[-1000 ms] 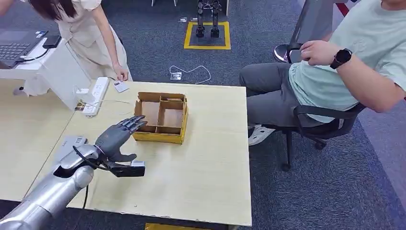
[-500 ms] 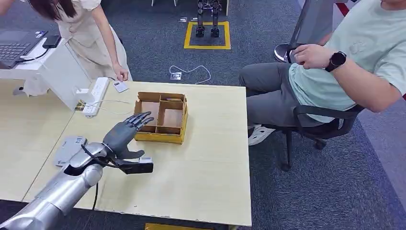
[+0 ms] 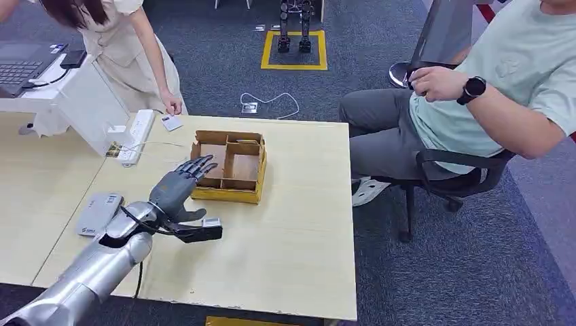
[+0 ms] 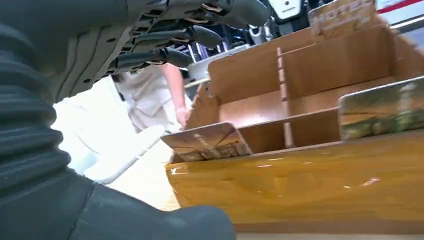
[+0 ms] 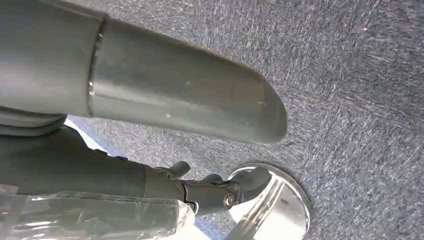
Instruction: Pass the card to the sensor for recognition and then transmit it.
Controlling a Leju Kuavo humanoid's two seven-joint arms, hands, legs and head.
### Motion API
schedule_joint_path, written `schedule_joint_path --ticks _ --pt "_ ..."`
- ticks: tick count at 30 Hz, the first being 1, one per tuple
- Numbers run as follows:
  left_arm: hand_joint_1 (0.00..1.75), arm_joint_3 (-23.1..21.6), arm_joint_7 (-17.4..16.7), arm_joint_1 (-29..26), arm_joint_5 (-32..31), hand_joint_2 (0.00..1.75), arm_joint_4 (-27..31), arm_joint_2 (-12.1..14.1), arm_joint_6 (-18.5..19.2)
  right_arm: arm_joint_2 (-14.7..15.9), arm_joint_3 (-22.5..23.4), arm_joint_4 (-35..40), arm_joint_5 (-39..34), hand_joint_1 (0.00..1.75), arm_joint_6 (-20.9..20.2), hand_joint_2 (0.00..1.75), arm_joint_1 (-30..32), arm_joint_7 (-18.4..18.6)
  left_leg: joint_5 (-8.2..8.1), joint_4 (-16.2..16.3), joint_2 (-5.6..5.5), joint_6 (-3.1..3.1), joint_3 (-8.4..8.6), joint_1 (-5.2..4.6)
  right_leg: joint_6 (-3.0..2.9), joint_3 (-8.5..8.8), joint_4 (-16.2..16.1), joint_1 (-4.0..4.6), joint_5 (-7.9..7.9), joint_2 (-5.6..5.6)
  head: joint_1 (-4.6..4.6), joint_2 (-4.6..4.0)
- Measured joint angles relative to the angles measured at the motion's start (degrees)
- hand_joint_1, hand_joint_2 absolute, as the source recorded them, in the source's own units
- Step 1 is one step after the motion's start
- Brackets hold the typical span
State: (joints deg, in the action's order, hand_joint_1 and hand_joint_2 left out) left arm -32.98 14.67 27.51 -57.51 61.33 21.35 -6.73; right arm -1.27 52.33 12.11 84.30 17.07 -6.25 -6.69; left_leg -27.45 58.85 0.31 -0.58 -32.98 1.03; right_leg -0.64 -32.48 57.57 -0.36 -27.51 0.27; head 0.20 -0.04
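head view — left hand (image 3: 178, 192) open-fingered beside box (image 3: 229, 166)

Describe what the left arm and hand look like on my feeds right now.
The left arm is a smooth silver metal tube with a black opening near the wrist and a thin black cable looping round it. The left hand is dark grey with slim jointed fingers. The wrist view shows a grey ribbed cover and thick grey thumb.

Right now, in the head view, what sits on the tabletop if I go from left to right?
Grey sensor pad → white power strip → left hand, open, fingers spread → divided cardboard box. A small card lies at the far edge, under a person's fingertips.
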Motion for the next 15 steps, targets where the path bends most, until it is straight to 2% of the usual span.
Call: schedule_joint_path --ticks 6,15 --pt "0.00 0.11 -1.21 1.58 -2.75 1.75 -4.66 -1.46 -2.76 0.00 0.00 0.00 0.00 0.00 0.00 0.00 -0.09 0.00 0.00 0.00 0.00 0.00 0.00 0.00 0.00 0.00 0.00 0.00 0.00 0.00 0.00 0.00" --pt "0.00 0.63 -1.53 2.21 -3.21 1.75 -7.54 -2.82 -3.52 0.00 0.00 0.00 0.02 0.00 0.00 0.00 -0.10 0.02 0.00 0.00 0.00 0.00 -0.01 0.00 0.00 0.00 0.00 0.00 0.00 0.00 0.00 0.00"
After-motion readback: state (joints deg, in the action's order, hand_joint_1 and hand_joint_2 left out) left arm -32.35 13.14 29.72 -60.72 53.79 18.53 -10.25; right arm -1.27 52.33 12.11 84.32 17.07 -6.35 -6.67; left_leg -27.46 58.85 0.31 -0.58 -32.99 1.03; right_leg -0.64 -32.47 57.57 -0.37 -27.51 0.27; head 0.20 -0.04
